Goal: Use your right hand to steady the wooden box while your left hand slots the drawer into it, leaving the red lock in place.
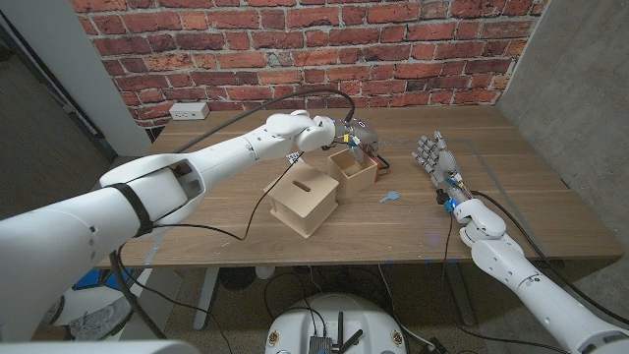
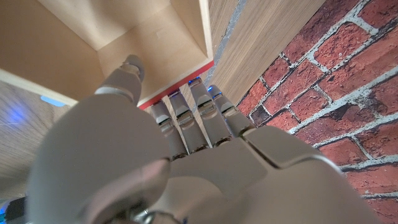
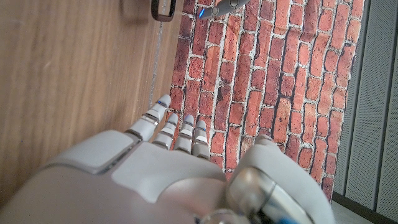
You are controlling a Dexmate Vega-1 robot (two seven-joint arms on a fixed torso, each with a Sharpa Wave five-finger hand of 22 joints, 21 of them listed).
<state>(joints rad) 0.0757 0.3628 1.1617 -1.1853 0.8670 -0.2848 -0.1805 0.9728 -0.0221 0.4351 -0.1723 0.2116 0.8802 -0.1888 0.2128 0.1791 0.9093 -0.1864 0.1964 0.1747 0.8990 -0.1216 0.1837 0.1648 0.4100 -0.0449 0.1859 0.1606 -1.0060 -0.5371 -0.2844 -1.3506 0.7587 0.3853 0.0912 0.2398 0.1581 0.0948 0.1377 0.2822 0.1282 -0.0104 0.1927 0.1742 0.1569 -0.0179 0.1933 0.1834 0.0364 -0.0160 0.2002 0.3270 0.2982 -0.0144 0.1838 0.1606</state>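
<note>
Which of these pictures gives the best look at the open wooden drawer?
The left wrist view: the drawer is close, its inside and red edge visible, with the left robot hand gripping its wall. The head view shows the drawer small, beside the wooden box.

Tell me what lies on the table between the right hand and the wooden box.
In the head view, a small blue-grey key lies on the table between the right hand and the wooden box; otherwise bare wood.

I've got a white power strip (image 1: 188,111) at the table's (image 1: 511,177) back left corner by the brick wall (image 1: 413,49), plus a small blue-grey key (image 1: 391,196) mid-table.
</note>
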